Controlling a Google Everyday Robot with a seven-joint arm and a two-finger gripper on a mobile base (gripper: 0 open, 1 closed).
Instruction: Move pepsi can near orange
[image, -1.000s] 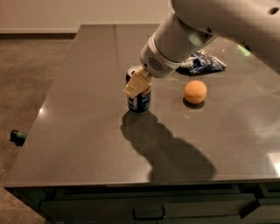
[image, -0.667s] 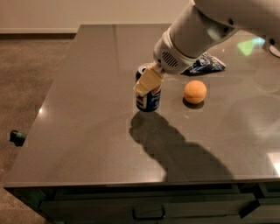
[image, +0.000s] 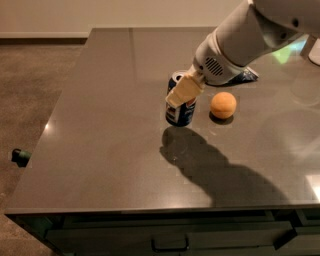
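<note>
Camera view: big grey table (image: 100, 125) w/ a shiny top. The gripper (image: 180, 97) is over the middle of the table, a bit to the far side. It is pinching the pepsi can (image: 182, 114). One tan finger (image: 184, 91) lies across the front of the can, from the top down to approx. the middle. The other finger is hidden behind the can.

The can is dark blue w/ a silver top & stands upright. You can see some of the red & white logo low on its side. Can't tell if its bottom sits on the table or is just above it.

The orange (image: 223, 105) is just to the right of the can, on the table. They are near each other but not touching; there is a small gap between them.

The white arm (image: 240, 40) comes in from the top right corner & goes down to the gripper. A bit of a blue bag (image: 246, 76) peeks out behind the arm, farther back than the orange.

The arm makes a big dark shadow (image: 210, 165) on the table, on the near side of the can & going off to the right.

Below the near edge of the table is a drawer w/ a dark handle (image: 170, 245). A small dark thing (image: 20, 157) sticks out at the left side of the table, over the brown floor (image: 35, 80).
</note>
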